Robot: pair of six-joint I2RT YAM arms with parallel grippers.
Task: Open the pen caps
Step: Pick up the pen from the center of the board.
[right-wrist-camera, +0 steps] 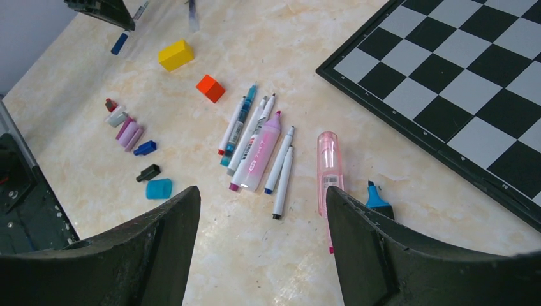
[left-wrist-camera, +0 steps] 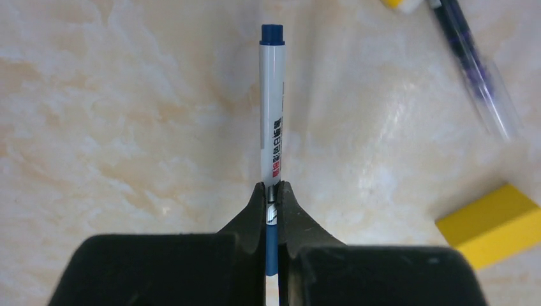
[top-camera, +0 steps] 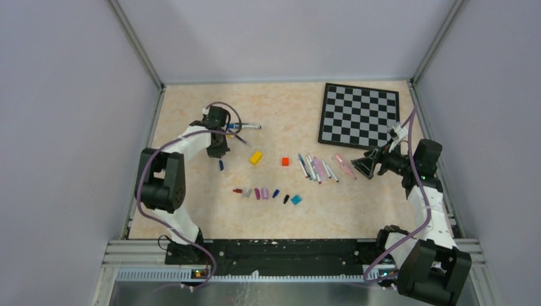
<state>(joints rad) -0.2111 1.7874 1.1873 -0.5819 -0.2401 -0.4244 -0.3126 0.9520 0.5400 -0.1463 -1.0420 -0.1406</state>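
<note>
At ten o'clock on the table [top-camera: 191, 210], the left gripper [left-wrist-camera: 273, 191] is clamped tight on a white, blue-tipped pen [left-wrist-camera: 273, 115]. The capped end juts toward six o'clock, apparently offered so the other arm can pull its cap. Below centre, at six o'clock, loose pen caps [top-camera: 265, 193] lie in a row, seemingly parked clear of the work. A yellow block [top-camera: 256, 157] and red cube [top-camera: 285, 162] sit mid-table. Just to their three o'clock the remaining pens [right-wrist-camera: 255, 143] lie bunched within reach of the right gripper [right-wrist-camera: 261, 189], which hovers over them with fingers spread and holding nothing. A chessboard [top-camera: 359, 115] lies at one o'clock.
</note>
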